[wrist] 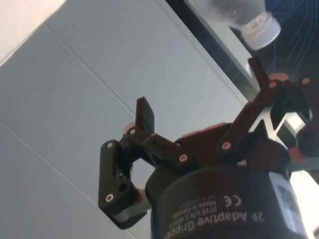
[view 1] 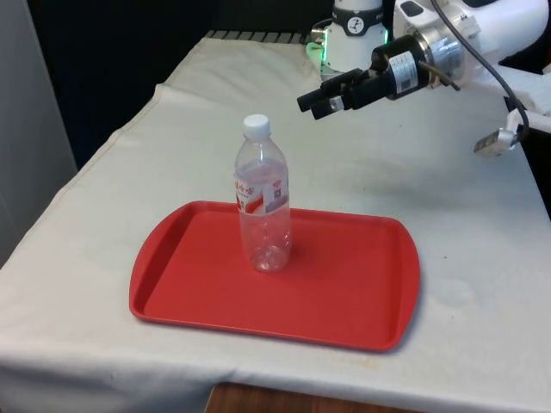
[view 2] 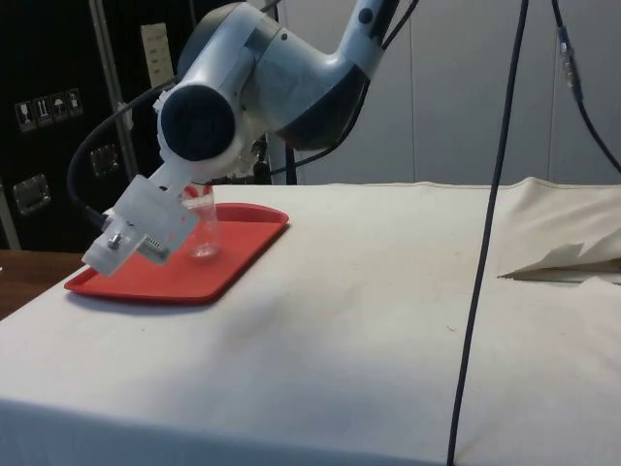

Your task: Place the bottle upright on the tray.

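Note:
A clear plastic bottle (view 1: 263, 198) with a white cap and a red-and-white label stands upright on the red tray (view 1: 344, 284), towards the front view's left half of it. My gripper (view 1: 315, 101) hangs in the air behind and to the front view's right of the bottle, above cap height, tilted sideways and apart from it. Its fingers are open with nothing between them, as the wrist view shows around the gripper (wrist: 202, 92). The bottle's cap end (wrist: 256, 27) shows there beyond the fingertips. In the side view the bottle (view 2: 204, 228) stands on the tray (view 2: 228, 262), partly behind my arm.
The white cloth (view 1: 465, 215) covers the table around the tray. The wrist camera, with its cable (view 1: 495, 140), is fixed to my arm at the front view's right. The table's front edge (view 1: 258, 379) runs close to the tray.

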Controlling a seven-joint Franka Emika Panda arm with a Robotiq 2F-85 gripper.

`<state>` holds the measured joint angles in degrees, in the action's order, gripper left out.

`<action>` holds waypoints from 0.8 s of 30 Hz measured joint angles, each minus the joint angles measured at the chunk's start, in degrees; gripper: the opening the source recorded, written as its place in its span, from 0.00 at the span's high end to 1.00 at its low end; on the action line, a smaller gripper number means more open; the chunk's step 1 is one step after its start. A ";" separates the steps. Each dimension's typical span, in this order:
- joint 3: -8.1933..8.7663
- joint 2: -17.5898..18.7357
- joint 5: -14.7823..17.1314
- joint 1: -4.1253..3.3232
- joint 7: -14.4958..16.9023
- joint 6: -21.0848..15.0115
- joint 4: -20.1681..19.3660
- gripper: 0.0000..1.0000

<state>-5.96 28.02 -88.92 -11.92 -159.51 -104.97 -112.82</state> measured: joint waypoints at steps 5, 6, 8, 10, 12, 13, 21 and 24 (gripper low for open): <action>-0.06 -1.49 0.00 0.06 -2.46 -0.06 -1.89 0.00; -0.17 -1.83 0.00 0.06 -3.38 -0.17 -2.35 0.00; -0.23 -2.01 0.00 0.06 -4.30 -0.34 -2.75 0.00; -0.23 -2.12 0.00 0.11 -4.76 -0.52 -2.92 0.00; -0.23 -2.23 0.00 0.17 -5.50 -0.86 -3.21 0.00; -0.23 -2.35 0.00 0.23 -5.84 -0.97 -3.32 0.00; -0.23 -3.15 1.72 0.97 -6.36 -3.15 -4.01 0.00; -0.17 -3.44 3.04 1.26 -5.73 -3.84 -3.38 0.00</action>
<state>-6.13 24.58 -85.89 -10.66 -165.24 -108.80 -116.20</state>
